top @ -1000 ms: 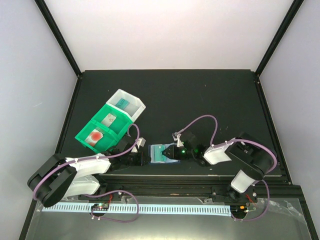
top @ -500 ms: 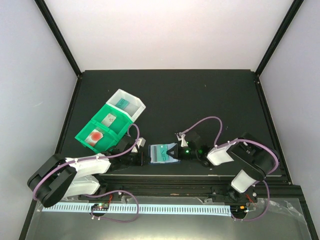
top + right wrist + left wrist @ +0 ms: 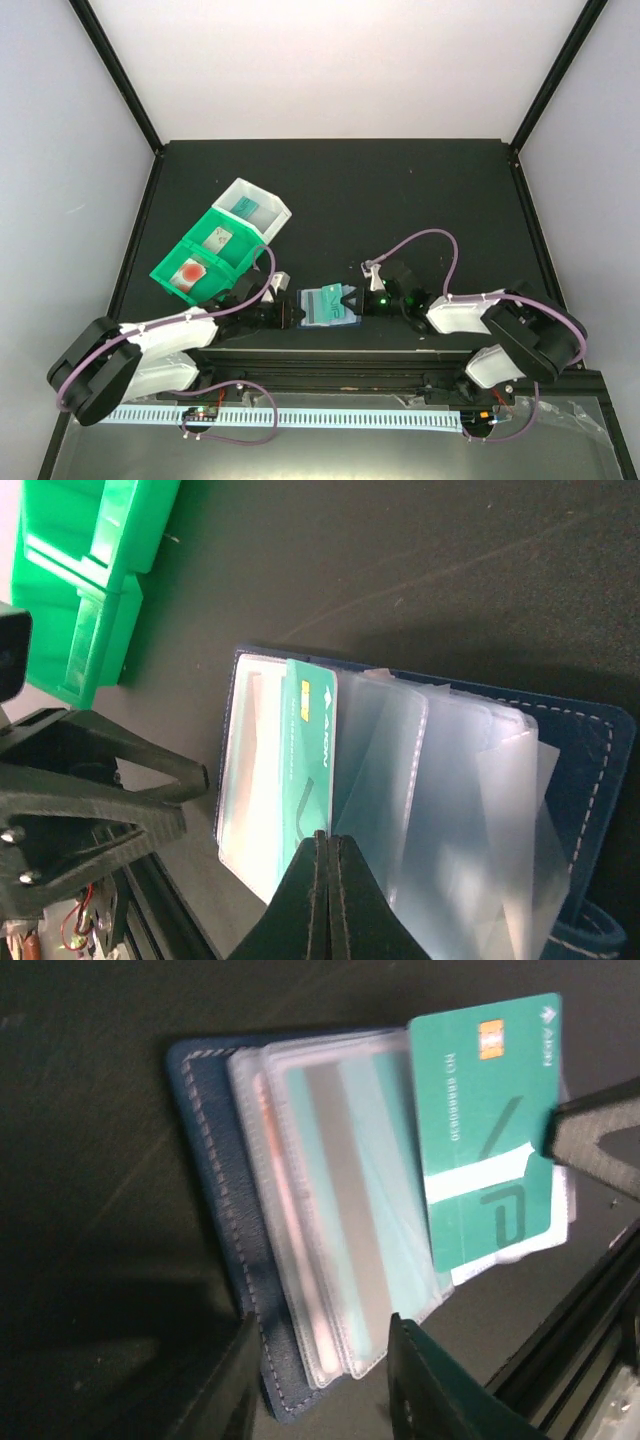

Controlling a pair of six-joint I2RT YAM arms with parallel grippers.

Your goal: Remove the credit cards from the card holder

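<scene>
– Near the front edge of the black tabletop [image 3: 400, 190], what is shown?
– An open card holder [image 3: 322, 306] is seen lying between two robot arms. It is navy outside, with clear plastic sleeves fanned out.
– How is the right pincer described?
– The right pincer [image 3: 322, 838] is seen closed on the edge of a teal credit card [image 3: 308, 745], which is pinched between its two fingertips. The card is tilted up among the sleeves and juts past their edge. A gold chip is visible on it.
– And the left pincer?
– The left pincer [image 3: 320, 1328] is seen with its jaws apart. The holder's end lies between them, at the navy border and a sleeve corner. Whether the holder is being pressed cannot be told.
– Are other cards seen?
– A reddish card [image 3: 300, 1300] is faintly made out through one sleeve.
– What else is on the tabletop?
– Green bins [image 3: 200, 262] and a white bin [image 3: 258, 205] are placed to the left, apart from the holder.
</scene>
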